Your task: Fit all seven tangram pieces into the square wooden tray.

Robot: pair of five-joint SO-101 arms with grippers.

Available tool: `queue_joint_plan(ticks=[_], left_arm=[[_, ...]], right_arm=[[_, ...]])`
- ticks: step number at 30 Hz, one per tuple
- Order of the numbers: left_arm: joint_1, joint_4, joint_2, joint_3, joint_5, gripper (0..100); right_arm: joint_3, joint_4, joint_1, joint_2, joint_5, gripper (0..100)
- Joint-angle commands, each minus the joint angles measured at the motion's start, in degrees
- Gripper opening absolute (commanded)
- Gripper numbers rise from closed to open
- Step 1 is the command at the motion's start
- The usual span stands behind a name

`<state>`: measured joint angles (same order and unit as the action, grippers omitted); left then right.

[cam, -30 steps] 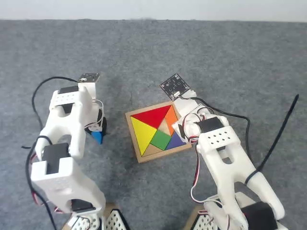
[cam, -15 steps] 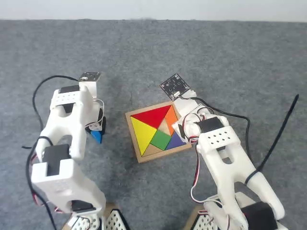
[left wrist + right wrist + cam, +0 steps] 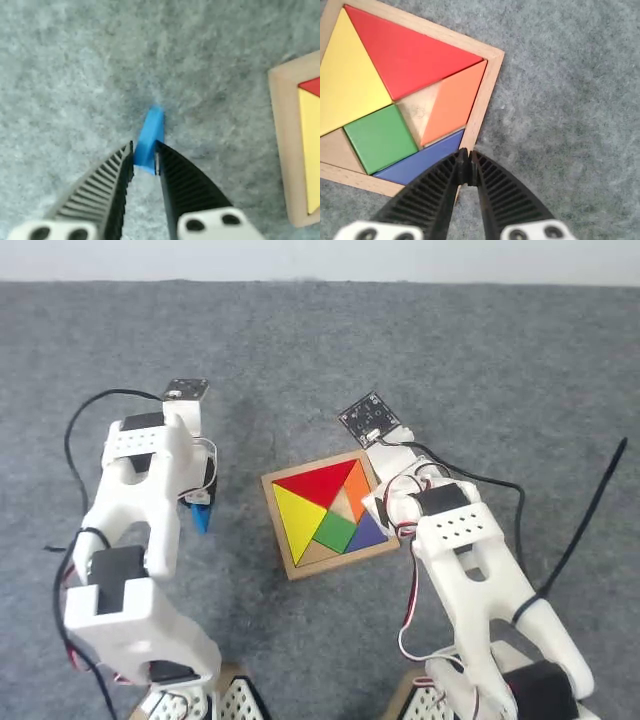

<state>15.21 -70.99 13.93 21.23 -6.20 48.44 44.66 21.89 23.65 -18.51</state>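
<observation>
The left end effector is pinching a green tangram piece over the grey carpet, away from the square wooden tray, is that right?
The small tangram piece in the left end effector is blue, not green; the left wrist view shows it. The rest holds.

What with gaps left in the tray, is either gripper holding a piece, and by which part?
The left gripper pinches the blue piece by one end, the rest sticking out beyond it. The right gripper is shut, holding nothing.

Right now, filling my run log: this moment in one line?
left gripper: shut on blue piece | right gripper: shut, at tray edge | tray: two gaps
</observation>
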Motion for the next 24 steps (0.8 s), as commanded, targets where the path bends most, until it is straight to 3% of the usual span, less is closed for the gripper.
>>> queue_joint_plan(ticks=[1,8,24], left_arm=[[-0.4,-1.0,0.6,0.0,0.4,1],[-5.3,-1.8,-3.8,2.2,1.3,1],[-5.1,0.2,-2.7,3.5,3.7,1]], right_arm=[[-0.8,-1.0,-0.6,3.1,0.0,2.4],[-0.5,-0.8,-1.7,5.5,0.3,2.4],[2.0,-1.0,-3.6,11.8,0.4,2.4]])
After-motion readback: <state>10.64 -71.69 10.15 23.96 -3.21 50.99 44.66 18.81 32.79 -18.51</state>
